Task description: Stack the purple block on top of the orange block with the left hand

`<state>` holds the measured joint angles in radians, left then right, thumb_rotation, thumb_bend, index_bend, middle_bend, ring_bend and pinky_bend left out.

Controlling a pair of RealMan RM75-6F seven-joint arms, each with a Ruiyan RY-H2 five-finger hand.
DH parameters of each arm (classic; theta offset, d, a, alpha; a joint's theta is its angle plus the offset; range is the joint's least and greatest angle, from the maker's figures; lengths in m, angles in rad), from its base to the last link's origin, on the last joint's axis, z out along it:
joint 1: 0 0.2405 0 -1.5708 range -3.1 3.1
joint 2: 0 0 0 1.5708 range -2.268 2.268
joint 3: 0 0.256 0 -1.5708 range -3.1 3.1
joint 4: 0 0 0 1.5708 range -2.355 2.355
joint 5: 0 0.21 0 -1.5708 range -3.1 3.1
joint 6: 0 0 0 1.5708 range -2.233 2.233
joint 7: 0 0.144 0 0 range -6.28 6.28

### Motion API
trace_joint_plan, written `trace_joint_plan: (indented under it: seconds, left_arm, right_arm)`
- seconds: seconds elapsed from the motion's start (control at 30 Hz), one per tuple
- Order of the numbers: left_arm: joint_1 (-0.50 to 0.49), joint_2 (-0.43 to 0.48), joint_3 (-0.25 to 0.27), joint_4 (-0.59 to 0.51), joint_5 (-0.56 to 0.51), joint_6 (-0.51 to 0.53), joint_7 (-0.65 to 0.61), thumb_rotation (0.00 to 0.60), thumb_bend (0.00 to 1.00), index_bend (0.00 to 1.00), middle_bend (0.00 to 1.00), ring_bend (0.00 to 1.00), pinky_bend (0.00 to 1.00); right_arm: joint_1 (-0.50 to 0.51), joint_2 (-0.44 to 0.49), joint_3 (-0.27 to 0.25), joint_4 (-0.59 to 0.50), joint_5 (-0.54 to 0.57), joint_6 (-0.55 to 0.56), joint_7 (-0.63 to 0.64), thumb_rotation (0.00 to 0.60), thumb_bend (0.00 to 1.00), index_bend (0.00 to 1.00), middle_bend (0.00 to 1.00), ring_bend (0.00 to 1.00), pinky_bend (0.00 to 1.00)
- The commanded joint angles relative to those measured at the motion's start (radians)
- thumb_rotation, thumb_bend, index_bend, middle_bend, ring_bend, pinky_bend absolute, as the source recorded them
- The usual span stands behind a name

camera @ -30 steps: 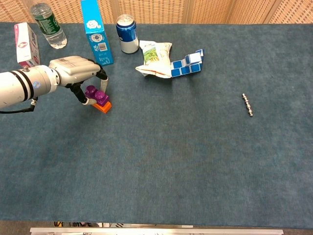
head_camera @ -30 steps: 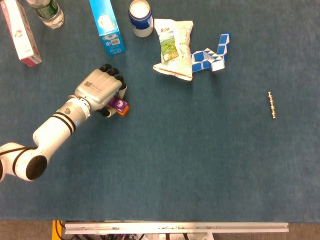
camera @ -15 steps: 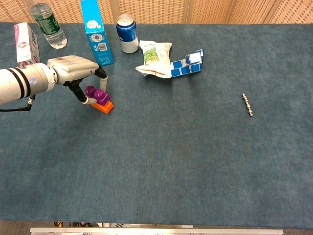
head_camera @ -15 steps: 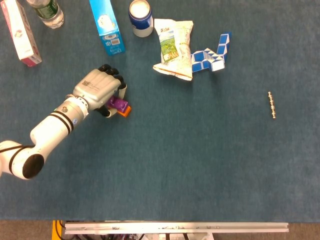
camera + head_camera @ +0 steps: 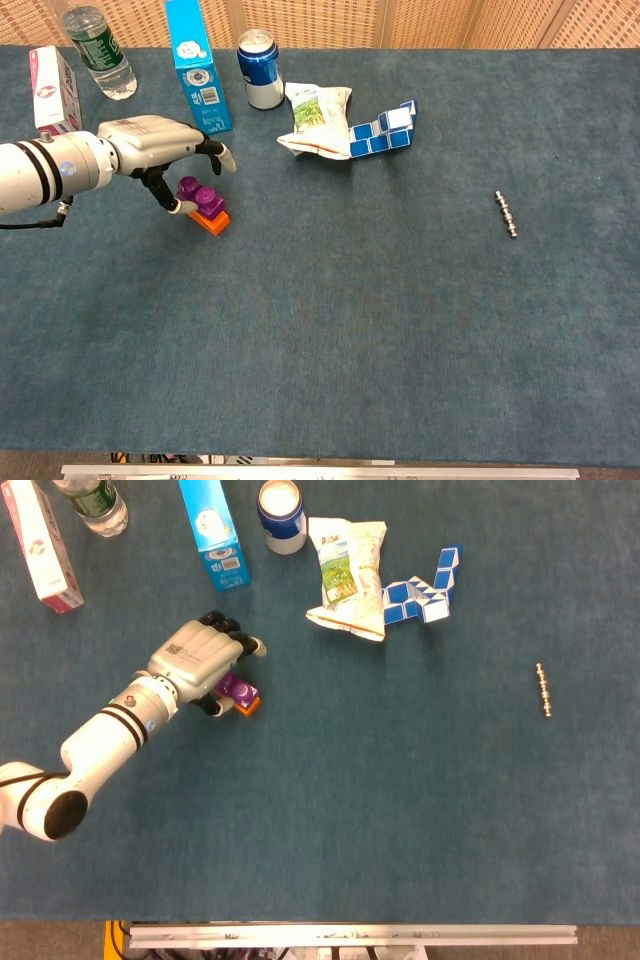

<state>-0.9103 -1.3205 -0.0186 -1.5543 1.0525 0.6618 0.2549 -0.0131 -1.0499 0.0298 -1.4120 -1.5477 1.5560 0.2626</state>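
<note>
The purple block (image 5: 238, 688) (image 5: 200, 193) sits on top of the orange block (image 5: 250, 705) (image 5: 212, 220) on the blue cloth, left of centre. My left hand (image 5: 198, 655) (image 5: 150, 140) hovers over and just left of the stack. Its fingers are lifted and spread away from the purple block. The thumb still lies close against the block's left side. Nothing is held in the hand. My right hand shows in neither view.
Along the far edge stand a pink box (image 5: 40, 545), a water bottle (image 5: 95, 505), a blue carton (image 5: 212, 530) and a blue can (image 5: 282, 515). A snack bag (image 5: 348, 575) and a blue-white puzzle snake (image 5: 425, 590) lie right of them. A small metal rod (image 5: 544, 690) lies far right.
The left hand's fingers, which were wrapped around the purple block, have lifted and spread outward. The purple block now rests on the orange block without being gripped.
</note>
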Motion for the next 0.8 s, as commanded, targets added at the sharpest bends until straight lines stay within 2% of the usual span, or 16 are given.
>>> trace_joint_plan:
  seconds: [0.03,0.13,0.4,0.8]
  left_arm:
    - [0.001,0.006,-0.002,-0.007,0.002,0.004,-0.002,0.6,0.29,0.19,0.26,0.12,0.09]
    - [0.003,0.019,0.001,-0.02,0.006,0.009,0.001,0.6,0.29,0.2,0.26,0.12,0.09]
    - [0.027,0.041,0.018,-0.041,0.029,0.056,0.026,0.6,0.29,0.34,0.26,0.12,0.09]
    - [0.036,0.018,0.018,-0.009,0.023,0.056,0.029,0.6,0.29,0.39,0.26,0.12,0.09]
  right_arm:
    - [-0.001,0.0,0.0,0.001,0.0,0.001,0.001,0.6,0.26,0.49,0.55,0.47,0.51]
    - [-0.001,0.001,0.0,0.001,-0.001,0.002,0.003,0.6,0.26,0.49,0.55,0.47,0.51]
    - [-0.002,0.0,0.0,0.003,-0.004,0.006,0.005,0.6,0.26,0.49,0.55,0.47,0.51]
    - [0.0,0.002,0.001,-0.005,-0.006,0.005,-0.002,0.6,0.26,0.49,0.55,0.47,0.51]
